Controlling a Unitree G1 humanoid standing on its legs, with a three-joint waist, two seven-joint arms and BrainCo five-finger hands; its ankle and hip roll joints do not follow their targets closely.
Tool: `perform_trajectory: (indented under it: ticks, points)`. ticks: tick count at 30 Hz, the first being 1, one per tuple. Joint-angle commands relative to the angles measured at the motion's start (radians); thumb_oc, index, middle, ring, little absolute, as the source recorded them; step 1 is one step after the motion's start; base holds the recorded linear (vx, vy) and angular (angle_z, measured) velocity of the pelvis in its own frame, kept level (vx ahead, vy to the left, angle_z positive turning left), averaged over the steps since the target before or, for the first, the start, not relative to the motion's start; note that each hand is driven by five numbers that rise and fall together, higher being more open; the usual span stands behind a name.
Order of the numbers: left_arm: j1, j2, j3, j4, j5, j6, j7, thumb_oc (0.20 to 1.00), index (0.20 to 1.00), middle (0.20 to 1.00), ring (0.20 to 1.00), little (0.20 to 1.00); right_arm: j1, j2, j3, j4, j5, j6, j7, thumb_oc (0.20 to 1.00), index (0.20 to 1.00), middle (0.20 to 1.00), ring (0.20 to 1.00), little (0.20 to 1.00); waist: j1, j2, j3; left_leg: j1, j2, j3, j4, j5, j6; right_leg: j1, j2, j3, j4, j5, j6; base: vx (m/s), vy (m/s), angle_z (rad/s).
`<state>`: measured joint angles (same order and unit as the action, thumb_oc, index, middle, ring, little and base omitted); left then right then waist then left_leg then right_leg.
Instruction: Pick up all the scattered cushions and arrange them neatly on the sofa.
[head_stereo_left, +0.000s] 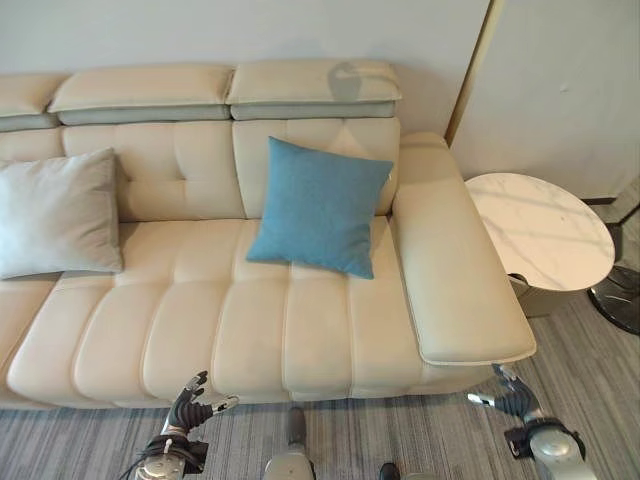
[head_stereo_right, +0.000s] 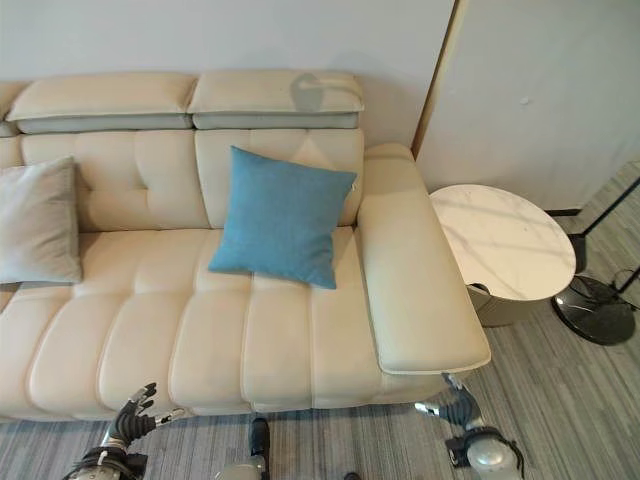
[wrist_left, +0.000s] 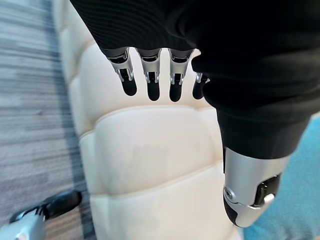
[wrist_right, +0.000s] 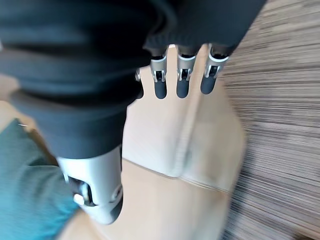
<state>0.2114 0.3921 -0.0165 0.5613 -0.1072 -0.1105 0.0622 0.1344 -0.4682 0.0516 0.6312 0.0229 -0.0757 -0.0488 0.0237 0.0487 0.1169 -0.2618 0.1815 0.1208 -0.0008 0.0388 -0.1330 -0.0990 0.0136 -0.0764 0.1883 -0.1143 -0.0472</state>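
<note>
Both the left hand (head_stereo_left: 190, 408) and right hand (head_stereo_left: 512, 394) hang empty with relaxed fingers, so the leaning blue cushion (head_stereo_left: 320, 205) could tip forward on the sofa (head_stereo_left: 250, 320) unchecked.

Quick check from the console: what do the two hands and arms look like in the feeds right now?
Left hand and right hand: silver fingers with dark tips, a silver thumb, and a dark ribbed cover over the back and wrist. Silver-grey forearms behind them.

2 cushions (head_stereo_left: 318, 205) on sofa (head_stereo_left: 250, 330), side table (head_stereo_left: 540, 232) right.
</note>
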Motion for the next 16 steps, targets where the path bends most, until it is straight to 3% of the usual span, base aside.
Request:
perform_trajectory:
  ticks: [1,3,5,8,16]
  points:
    - [-0.073,0.067,0.025,-0.031,-0.017,-0.038,0.014,1.000,1.000,1.000,1.000,1.000,-0.065,-0.015,-0.038,-0.042,0.035,-0.027,-0.021,1.000,1.000,1.000,1.000,1.000,-0.027,-0.100,0.030,0.003,-0.134,0.009,0.124,0.006,0.053,0.068,-0.061,0.018,-0.161,0.062,0.134,-0.25,0.000,0.39]
    - [-0.066,0.064,0.028,-0.031,-0.014,-0.033,0.004,1.000,1.000,1.000,1.000,1.000,-0.061,-0.019,-0.038,-0.040,0.030,-0.027,-0.015,1.000,1.000,1.000,1.000,1.000,-0.038,-0.111,0.027,0.040,-0.144,-0.007,0.184,-0.064,0.067,0.052,-0.078,0.011,-0.160,0.082,0.131,-0.17,0.018,0.26]
    - [-0.057,0.056,0.030,-0.021,-0.012,-0.032,-0.003,1.000,1.000,1.000,1.000,1.000,-0.054,-0.020,-0.042,-0.036,0.025,-0.029,-0.005,1.000,1.000,1.000,1.000,1.000,-0.052,-0.108,0.009,0.124,-0.143,-0.015,0.160,-0.103,0.069,0.047,-0.077,0.004,-0.168,0.086,0.131,-0.08,0.050,0.10]
    - [-0.060,0.056,0.013,-0.003,0.006,-0.025,-0.005,1.000,1.000,1.000,1.000,1.000,-0.049,-0.006,-0.043,0.001,0.023,-0.026,-0.006,1.000,1.000,1.000,1.000,1.000,-0.072,-0.095,-0.029,0.184,-0.137,-0.005,0.041,-0.069,0.064,0.047,-0.063,-0.021,-0.189,0.096,0.138,-0.01,0.056,0.36]
    - [-0.045,0.054,0.010,0.009,0.017,-0.014,-0.016,1.000,1.000,1.000,1.000,1.000,-0.049,0.001,-0.032,0.030,0.011,-0.014,-0.002,1.000,1.000,1.000,1.000,1.000,-0.070,-0.096,-0.048,0.263,-0.154,-0.004,-0.073,-0.048,0.071,0.080,-0.061,-0.011,-0.224,0.118,0.155,0.02,0.063,0.09]
